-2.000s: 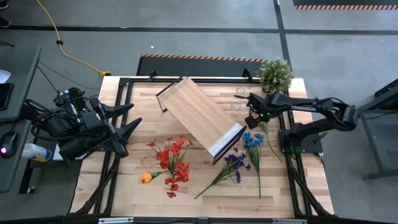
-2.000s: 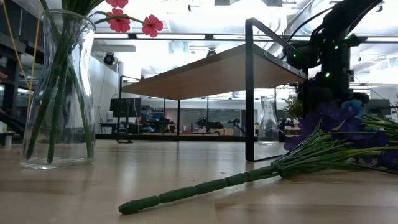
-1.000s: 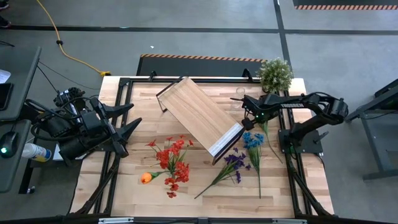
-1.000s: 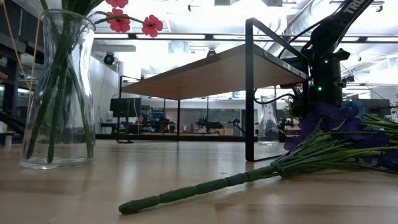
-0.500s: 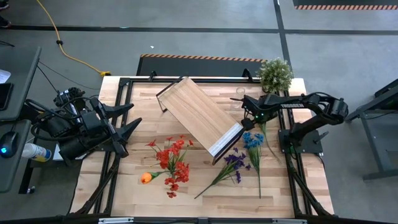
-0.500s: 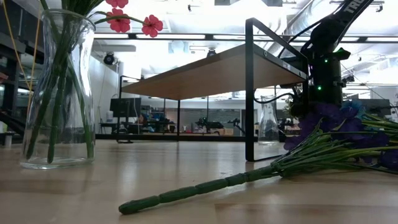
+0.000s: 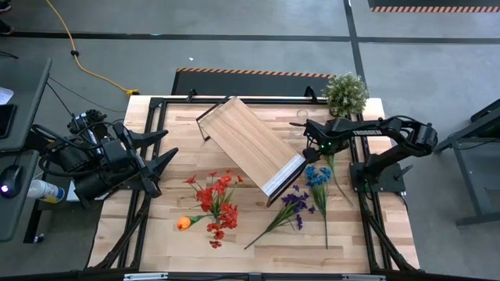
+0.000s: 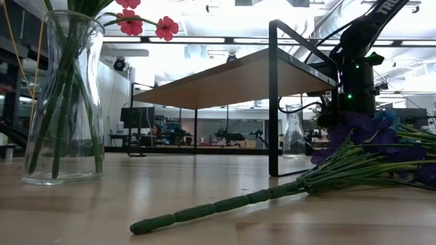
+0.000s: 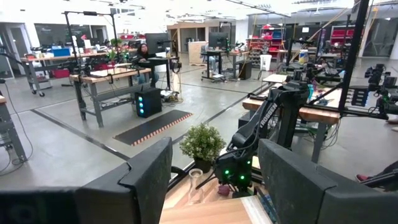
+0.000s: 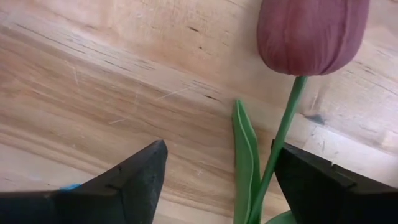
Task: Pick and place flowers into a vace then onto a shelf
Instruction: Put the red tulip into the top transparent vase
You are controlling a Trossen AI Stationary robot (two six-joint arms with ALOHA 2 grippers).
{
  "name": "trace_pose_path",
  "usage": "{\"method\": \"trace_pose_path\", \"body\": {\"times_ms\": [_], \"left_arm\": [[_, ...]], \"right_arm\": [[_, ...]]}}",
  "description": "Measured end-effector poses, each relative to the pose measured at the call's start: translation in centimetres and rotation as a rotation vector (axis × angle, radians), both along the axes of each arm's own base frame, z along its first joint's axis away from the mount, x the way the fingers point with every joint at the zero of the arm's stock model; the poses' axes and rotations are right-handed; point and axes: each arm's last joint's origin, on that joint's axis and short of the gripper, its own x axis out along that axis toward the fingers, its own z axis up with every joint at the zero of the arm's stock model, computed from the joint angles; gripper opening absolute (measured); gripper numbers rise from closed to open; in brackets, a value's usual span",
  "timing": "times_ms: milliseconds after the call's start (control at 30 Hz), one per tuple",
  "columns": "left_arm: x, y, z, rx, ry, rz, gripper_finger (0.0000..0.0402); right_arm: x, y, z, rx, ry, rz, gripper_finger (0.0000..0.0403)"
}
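Since a couple seconds back my right gripper (image 10: 214, 171) has dropped low over the maroon tulip (image 10: 311, 34), fingers still apart with nothing pinched yet. Its stem (image 10: 281, 140) runs lengthwise between my fingers, hugging one, bloom straight ahead on the table. My left gripper (image 9: 214, 177) sits released way across the table, so this grab's mine.

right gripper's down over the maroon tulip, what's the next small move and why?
Probably close the right gripper on the maroon tulip: its green stem lies on the tabletop between the open fingers, nearer one finger, not yet pinched.
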Motion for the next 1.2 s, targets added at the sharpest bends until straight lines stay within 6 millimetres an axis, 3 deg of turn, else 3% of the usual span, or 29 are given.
{"method": "trace_pose_path", "body": {"times_ms": [1200], "left_arm": [[0.0, 0.0, 0.0, 0.0, 0.0, 0.0, 0.0269]], "right_arm": [[-0.06, -0.08, -0.01, -0.025, 0.013, -0.05, 0.0006]]}}
